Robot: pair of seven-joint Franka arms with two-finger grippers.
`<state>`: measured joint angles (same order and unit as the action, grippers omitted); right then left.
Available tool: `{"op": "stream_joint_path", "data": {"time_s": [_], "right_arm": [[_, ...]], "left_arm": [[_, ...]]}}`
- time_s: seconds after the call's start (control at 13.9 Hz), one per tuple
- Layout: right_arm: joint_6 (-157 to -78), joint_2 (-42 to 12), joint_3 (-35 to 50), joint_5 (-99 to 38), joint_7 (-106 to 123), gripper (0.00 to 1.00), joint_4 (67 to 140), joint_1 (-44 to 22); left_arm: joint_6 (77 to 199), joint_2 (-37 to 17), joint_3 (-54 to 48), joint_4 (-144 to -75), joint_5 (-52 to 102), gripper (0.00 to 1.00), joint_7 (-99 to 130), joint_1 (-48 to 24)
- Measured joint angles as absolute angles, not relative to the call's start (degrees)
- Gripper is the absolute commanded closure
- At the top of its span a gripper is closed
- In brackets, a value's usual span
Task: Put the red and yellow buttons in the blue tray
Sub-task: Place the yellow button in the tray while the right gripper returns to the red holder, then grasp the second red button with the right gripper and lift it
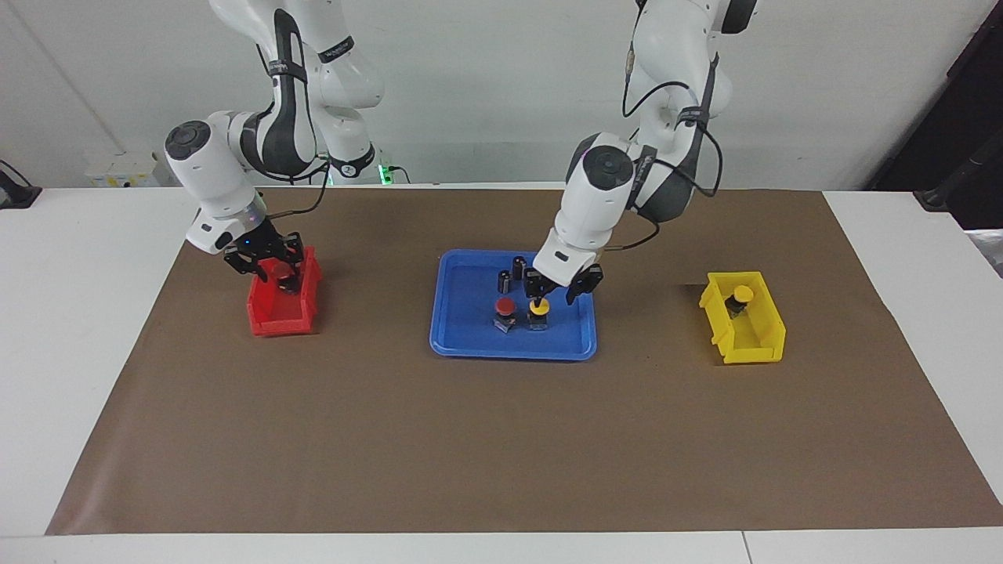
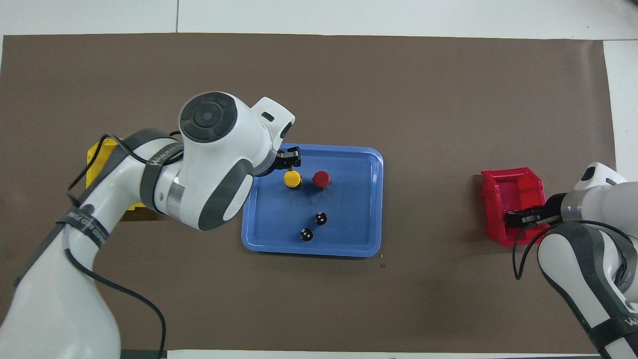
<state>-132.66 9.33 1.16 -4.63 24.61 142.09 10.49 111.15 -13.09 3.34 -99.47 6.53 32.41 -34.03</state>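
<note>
The blue tray lies mid-table. In it a yellow button and a red button stand upright side by side. My left gripper hangs open just above the yellow button, not touching it. Another yellow button sits in the yellow bin. My right gripper is down inside the red bin, at a red button there.
Two dark capless cylinders stand in the tray, nearer the robots than the buttons. The red bin is toward the right arm's end of the brown mat, the yellow bin toward the left arm's end. The left arm covers most of the yellow bin from overhead.
</note>
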Motion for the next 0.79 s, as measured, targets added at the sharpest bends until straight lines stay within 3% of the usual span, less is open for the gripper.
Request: {"op": "stream_joint_path", "data": {"time_s": [0.29, 0.58, 0.79], "right_arm": [[-132.7, 9.3, 1.2, -4.6, 24.6, 0.48, 142.5, 10.5], [-132.7, 9.3, 1.2, -4.6, 24.7, 0.75, 143.0, 10.5], [-132.5, 9.3, 1.1, -4.6, 24.7, 0.77, 142.8, 10.5]], "left_arm": [[98.7, -7.7, 4.5, -96.8, 0.1, 0.0, 14.7, -25.5], [93.9, -2.5, 4.8, -95.5, 0.8, 0.0, -2.1, -14.5], [91.8, 0.5, 4.9, -95.6, 2.0, 0.0, -10.2, -7.4]]}}
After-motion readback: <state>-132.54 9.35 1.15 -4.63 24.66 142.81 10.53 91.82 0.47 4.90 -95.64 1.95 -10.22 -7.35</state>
